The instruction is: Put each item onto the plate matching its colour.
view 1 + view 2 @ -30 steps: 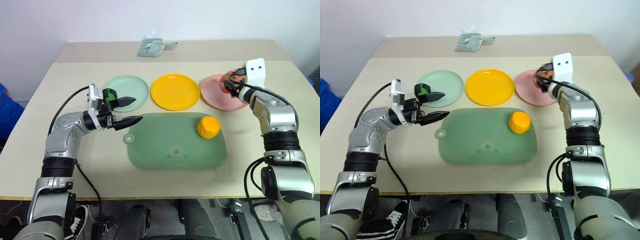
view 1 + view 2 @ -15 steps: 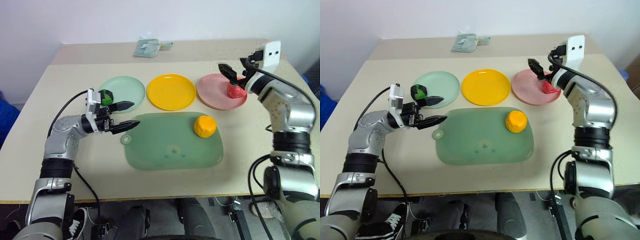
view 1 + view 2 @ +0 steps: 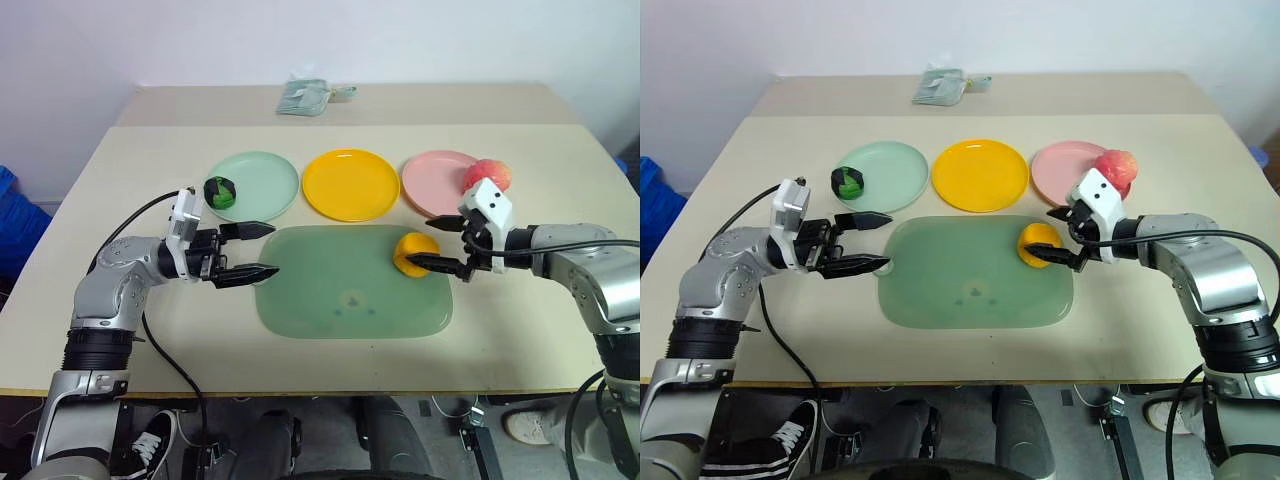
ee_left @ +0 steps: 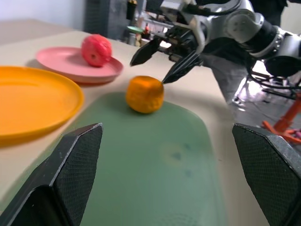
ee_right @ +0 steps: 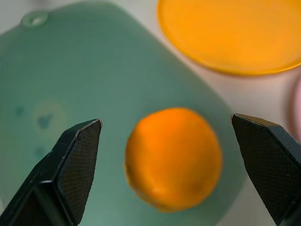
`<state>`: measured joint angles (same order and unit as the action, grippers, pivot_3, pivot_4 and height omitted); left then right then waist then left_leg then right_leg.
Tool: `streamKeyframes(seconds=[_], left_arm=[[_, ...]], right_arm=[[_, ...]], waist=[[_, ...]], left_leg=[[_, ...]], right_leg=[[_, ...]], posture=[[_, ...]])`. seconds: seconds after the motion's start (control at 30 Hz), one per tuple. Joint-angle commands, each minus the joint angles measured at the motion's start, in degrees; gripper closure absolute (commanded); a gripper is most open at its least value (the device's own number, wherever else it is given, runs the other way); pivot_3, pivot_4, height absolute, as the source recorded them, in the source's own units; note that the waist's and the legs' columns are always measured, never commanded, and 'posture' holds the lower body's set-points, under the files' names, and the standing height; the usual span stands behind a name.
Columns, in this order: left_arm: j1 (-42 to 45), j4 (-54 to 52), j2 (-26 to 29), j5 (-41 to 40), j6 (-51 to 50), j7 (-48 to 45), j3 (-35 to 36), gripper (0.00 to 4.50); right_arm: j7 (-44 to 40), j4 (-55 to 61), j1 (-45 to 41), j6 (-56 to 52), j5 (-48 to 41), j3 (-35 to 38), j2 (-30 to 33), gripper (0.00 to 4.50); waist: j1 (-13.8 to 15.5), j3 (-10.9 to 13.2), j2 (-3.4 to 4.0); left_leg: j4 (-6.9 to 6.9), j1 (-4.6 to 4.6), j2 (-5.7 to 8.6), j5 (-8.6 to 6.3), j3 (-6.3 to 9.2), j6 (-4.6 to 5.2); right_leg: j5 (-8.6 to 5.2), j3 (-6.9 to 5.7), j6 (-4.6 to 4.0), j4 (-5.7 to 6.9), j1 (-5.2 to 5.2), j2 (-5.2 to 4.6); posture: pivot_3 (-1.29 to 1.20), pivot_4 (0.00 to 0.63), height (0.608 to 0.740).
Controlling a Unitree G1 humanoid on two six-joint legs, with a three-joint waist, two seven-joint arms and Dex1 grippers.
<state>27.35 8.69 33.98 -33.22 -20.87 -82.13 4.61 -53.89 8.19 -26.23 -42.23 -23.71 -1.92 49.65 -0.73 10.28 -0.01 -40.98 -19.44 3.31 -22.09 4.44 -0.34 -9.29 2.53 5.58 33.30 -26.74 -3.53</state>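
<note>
On the beige table, the right end effector (image 3: 447, 245) hangs with fingers spread wide on either side of the orange (image 3: 413, 252), empty, apparently lined up for a grasp; the dimpled, slightly squarish orange sits on the matte green board (image 3: 350, 300), just in front of the glossy yellow plate (image 3: 351, 184) it belongs on; left of that plate, the dark green fruit (image 3: 219, 191) rests on the mint plate (image 3: 265, 180); right of it, the pink apple (image 3: 487, 176) sits on the pink plate's (image 3: 435, 182) right edge; the left end effector (image 3: 248, 249), released and empty, waits at the board's left end.
</note>
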Motion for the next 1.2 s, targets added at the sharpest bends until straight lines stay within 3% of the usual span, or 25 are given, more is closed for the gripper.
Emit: streamKeyframes(seconds=[0.03,0.27,0.37,0.43,0.47,0.63,0.77,1.0,1.1,1.13,1.2], left_arm=[[0.71,-1.92,0.99,-0.21,0.19,0.11,0.08,0.00],[0.80,-2.18,0.16,0.17,1.78,2.17,0.25,0.00],[0.94,-1.83,-0.16,0.54,3.01,3.23,0.29,0.00],[1.17,-1.10,-0.48,1.05,4.57,4.10,0.49,0.00],[1.37,-0.46,-0.86,1.36,5.61,5.06,0.87,0.00],[2.07,3.91,-1.80,5.25,9.57,13.72,2.48,0.00],[1.09,4.34,-3.78,4.83,9.74,21.52,5.61,0.00],[-6.28,-3.51,-3.70,4.14,9.99,22.23,6.20,0.00],[-8.23,-6.61,-4.08,2.23,9.20,23.61,7.93,0.00],[-8.93,-7.74,-4.13,2.08,8.96,24.16,8.05,0.00],[-10.62,-10.32,-4.40,1.18,8.56,25.08,8.45,0.00]], right_arm=[[0.21,0.89,-0.31,0.00,0.59,0.26,0.07,0.01],[1.31,-0.82,-0.43,0.08,3.30,-1.96,-1.31,0.01],[1.24,-1.62,-0.36,1.60,5.34,-3.35,-1.03,0.87],[1.97,-1.90,-0.93,4.03,6.06,-2.72,-2.13,1.69],[1.92,-2.05,-1.73,2.98,4.89,-1.86,-2.83,1.78],[5.88,-6.14,-9.85,4.99,2.99,2.27,-9.08,1.78],[10.00,-14.40,-17.60,11.58,7.22,0.22,-15.39,1.78],[18.92,-39.69,-29.88,29.31,17.44,-3.06,-25.50,1.78],[17.17,-46.68,-32.79,29.35,14.46,-0.06,-28.62,1.78],[18.01,-48.66,-33.37,31.07,15.53,-0.15,-28.65,0.74],[19.29,-51.68,-34.19,34.90,17.93,-0.82,-28.24,0.02]], waist=[[0.03,0.00,0.00],[0.05,0.00,0.00],[0.07,0.00,0.00],[0.06,0.00,0.00],[0.06,0.00,0.00],[-0.30,0.00,0.00],[-0.15,0.00,-0.01],[-0.26,-0.01,-0.01],[-0.33,0.00,-0.01],[-0.34,0.00,0.00],[-0.32,0.00,0.00]], left_leg=[[0.00,0.00,0.00,0.03,0.00,-0.05],[0.00,-0.01,0.01,0.06,0.00,-0.12],[0.00,-0.01,0.01,0.07,0.00,-0.13],[0.00,-0.01,0.01,0.09,0.00,-0.16],[0.00,-0.01,0.01,0.11,0.00,-0.20],[0.01,0.00,0.00,0.19,-0.02,-0.34],[0.07,-0.02,-0.02,0.21,0.03,-0.38],[0.10,-0.13,0.03,0.21,0.03,-0.38],[0.10,-0.18,0.03,0.22,0.07,-0.40],[0.10,-0.18,0.03,0.22,0.06,-0.40],[0.10,-0.18,0.03,0.22,0.08,-0.40]], right_leg=[[0.00,0.00,0.00,-0.01,0.00,0.00],[0.00,0.00,0.00,-0.02,0.00,-0.01],[0.00,0.00,0.00,-0.03,0.01,-0.01],[0.00,0.00,0.00,-0.02,0.00,-0.01],[0.00,0.00,0.00,-0.02,0.00,0.00],[0.00,0.02,0.00,0.01,-0.03,0.01],[0.00,0.00,0.00,0.01,-0.07,0.03],[0.01,0.00,-0.01,0.08,-0.14,-0.04],[0.01,-0.01,-0.01,0.09,-0.20,-0.04],[0.01,-0.02,-0.02,0.10,-0.20,-0.03],[0.01,-0.02,-0.02,0.12,-0.19,-0.04]], posture=[[0.00,0.150,0.740],[0.00,0.150,0.740],[0.00,0.150,0.740],[0.00,0.150,0.740],[0.00,0.150,0.740],[0.00,0.150,0.740],[0.00,0.150,0.740],[0.00,0.150,0.740],[0.00,0.150,0.740],[0.00,0.150,0.740],[0.00,0.150,0.740]])
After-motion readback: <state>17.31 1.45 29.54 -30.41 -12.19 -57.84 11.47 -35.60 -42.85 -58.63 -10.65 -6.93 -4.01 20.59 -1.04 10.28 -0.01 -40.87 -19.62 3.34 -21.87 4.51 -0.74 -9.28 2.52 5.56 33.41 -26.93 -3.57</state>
